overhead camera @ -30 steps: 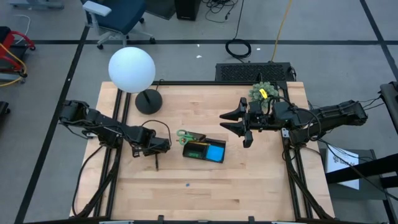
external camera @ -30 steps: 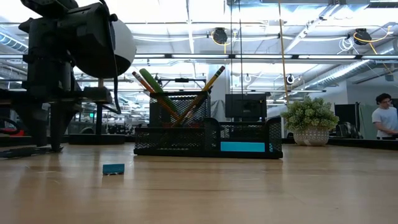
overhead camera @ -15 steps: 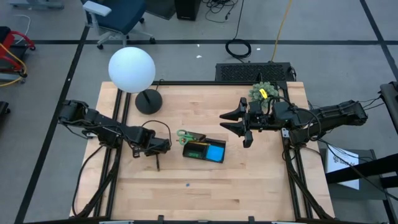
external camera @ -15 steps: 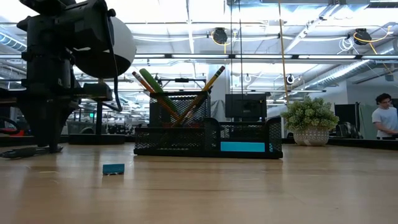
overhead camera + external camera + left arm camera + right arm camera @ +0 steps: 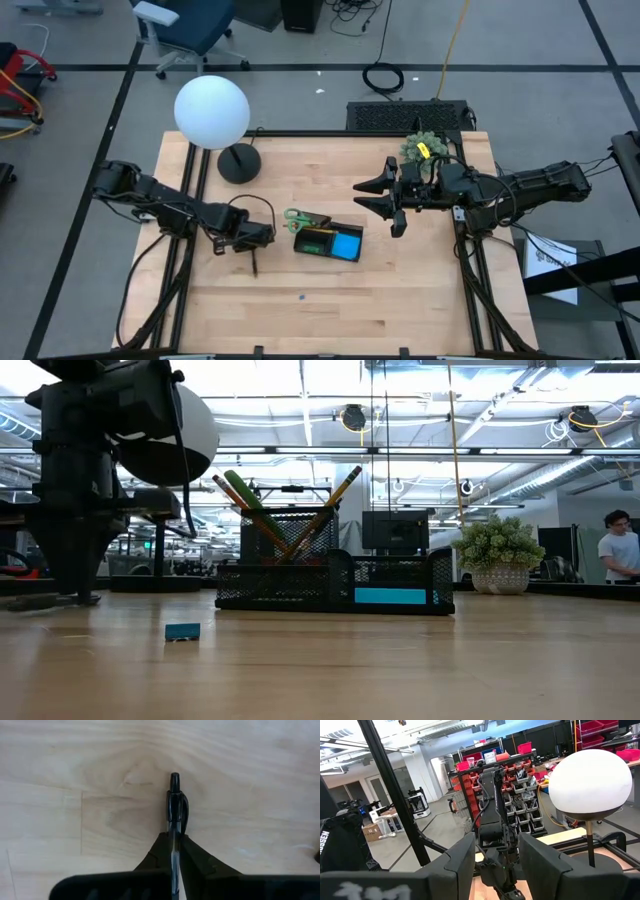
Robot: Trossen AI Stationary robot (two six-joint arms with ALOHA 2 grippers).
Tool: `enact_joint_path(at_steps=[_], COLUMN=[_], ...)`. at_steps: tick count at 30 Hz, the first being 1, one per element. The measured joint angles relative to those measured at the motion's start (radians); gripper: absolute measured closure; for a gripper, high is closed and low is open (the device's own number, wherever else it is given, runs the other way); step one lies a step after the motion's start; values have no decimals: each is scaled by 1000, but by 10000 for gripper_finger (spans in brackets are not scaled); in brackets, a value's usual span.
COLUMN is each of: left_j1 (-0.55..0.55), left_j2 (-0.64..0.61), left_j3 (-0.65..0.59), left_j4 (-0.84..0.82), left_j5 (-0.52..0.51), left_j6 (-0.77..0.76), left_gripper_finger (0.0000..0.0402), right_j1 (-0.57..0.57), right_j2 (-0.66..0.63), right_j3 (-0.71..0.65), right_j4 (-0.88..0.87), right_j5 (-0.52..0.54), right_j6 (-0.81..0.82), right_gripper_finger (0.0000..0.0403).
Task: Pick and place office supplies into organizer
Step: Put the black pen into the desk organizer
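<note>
Organizer (image 5: 329,241): the black tray sits mid-table, a little left of centre, and it is already well stocked.
Left gripper (image 5: 254,246): down at the table just left of the organizer, fingers (image 5: 192,857) pinched tight on a dark pen (image 5: 173,815); the wrist view shows the pen running straight between the two pads, its clipped end pointing away over bare wood.
Pen status: gripped but not yet lifted, as far as I can judge; in the high view it lies on the wood (image 5: 254,262) right under the gripper.
Scissors (image 5: 300,218): green handles poke out at the organizer's left back corner, so they look stowed.
Pencils (image 5: 330,510): the low view has them standing slanted in the taller mesh back section, along with a green stick-like item (image 5: 250,500).
Blue pad (image 5: 348,245): lying in the organizer's right compartment, done.
Eraser (image 5: 182,631): a small blue-green block out on the open table, well in front of the organizer, untouched.
Right gripper (image 5: 392,202): hangs above the table to the right of the organizer, jaws apart, nothing in them, waiting.
Second pen: I cannot make it out anywhere.
Left to do: by my reading, carry this pen across into the organizer, then fetch the eraser; most of the job is behind us.
</note>
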Motion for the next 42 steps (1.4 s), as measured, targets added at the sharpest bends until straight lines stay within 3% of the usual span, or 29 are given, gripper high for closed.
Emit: enact_joint_path(at_steps=[26,42], left_j1=[-25,-106], left_j2=[-14,-15], left_j3=[2,2], left_j4=[31,74], left_j5=[12,55], left_j6=[0,-4], left_gripper_finger=[400,291], right_j1=[0,0], right_j2=[0,0], right_j3=[0,0], right_j4=[0,0], right_j5=[0,0], right_j6=[0,0], right_gripper_finger=[264,264])
